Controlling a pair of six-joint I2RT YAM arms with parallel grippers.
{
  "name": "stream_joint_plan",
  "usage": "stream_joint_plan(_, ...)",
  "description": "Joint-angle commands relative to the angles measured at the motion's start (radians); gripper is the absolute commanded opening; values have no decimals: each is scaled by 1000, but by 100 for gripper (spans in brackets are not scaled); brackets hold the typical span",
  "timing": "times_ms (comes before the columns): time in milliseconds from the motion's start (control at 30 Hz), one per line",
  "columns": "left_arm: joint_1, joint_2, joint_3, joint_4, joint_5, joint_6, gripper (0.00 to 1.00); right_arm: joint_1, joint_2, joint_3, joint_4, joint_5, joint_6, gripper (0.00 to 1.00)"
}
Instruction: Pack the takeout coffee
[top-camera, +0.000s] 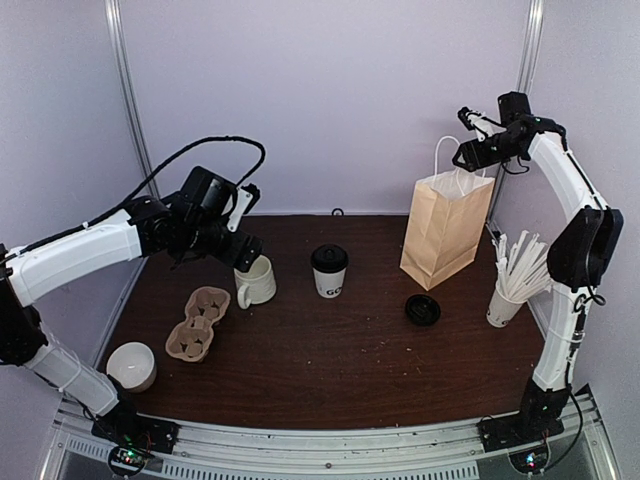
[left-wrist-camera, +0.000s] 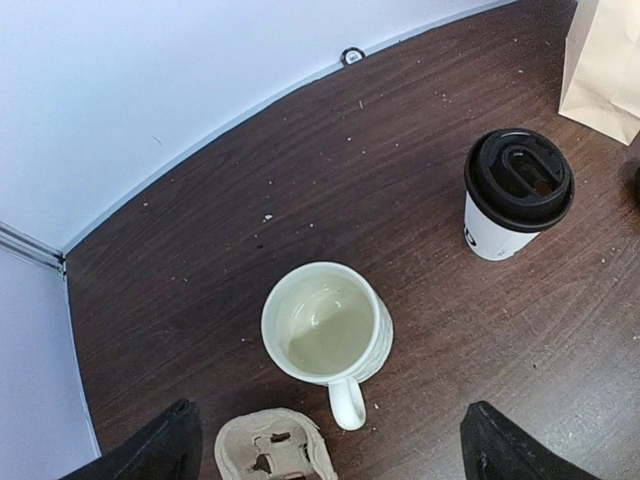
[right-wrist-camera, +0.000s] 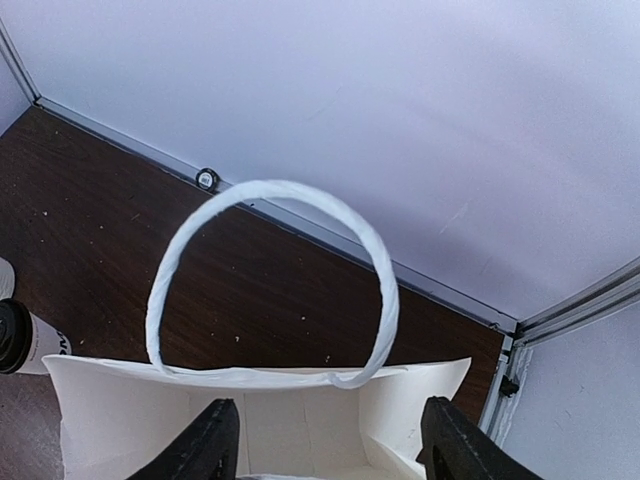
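The takeout coffee (top-camera: 329, 271) is a white paper cup with dark letters and a black lid, standing mid-table; it also shows in the left wrist view (left-wrist-camera: 515, 195) and at the left edge of the right wrist view (right-wrist-camera: 18, 340). A brown paper bag (top-camera: 445, 228) with a white loop handle (right-wrist-camera: 382, 275) stands upright at the back right. My right gripper (top-camera: 466, 152) hovers open over the bag's open mouth (right-wrist-camera: 300, 415), its fingertips (right-wrist-camera: 205, 448) apart with a bag handle between them. My left gripper (top-camera: 246, 250) hangs open above the cream mug (left-wrist-camera: 326, 325), left of the coffee.
A cardboard cup carrier (top-camera: 198, 322) lies left of the mug. A white cup (top-camera: 131, 365) sits at the front left. A loose black lid (top-camera: 422, 309) lies in front of the bag. A cup of straws (top-camera: 507, 298) stands by the right wall.
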Motion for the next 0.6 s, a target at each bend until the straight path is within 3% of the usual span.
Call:
stream_joint_plan(0, -2, 20, 32, 13, 15, 13, 94, 2, -22, 13, 38, 10, 16, 65)
stream_joint_plan(400, -1, 43, 48, -11, 8, -15, 92, 2, 103, 132, 72, 7, 52, 61)
stream_joint_plan(500, -1, 51, 48, -9, -1, -7, 91, 3, 129, 161, 75, -13, 56, 49)
stream_joint_plan(567, -1, 59, 49, -11, -12, 0, 91, 2, 132, 170, 77, -28, 63, 32)
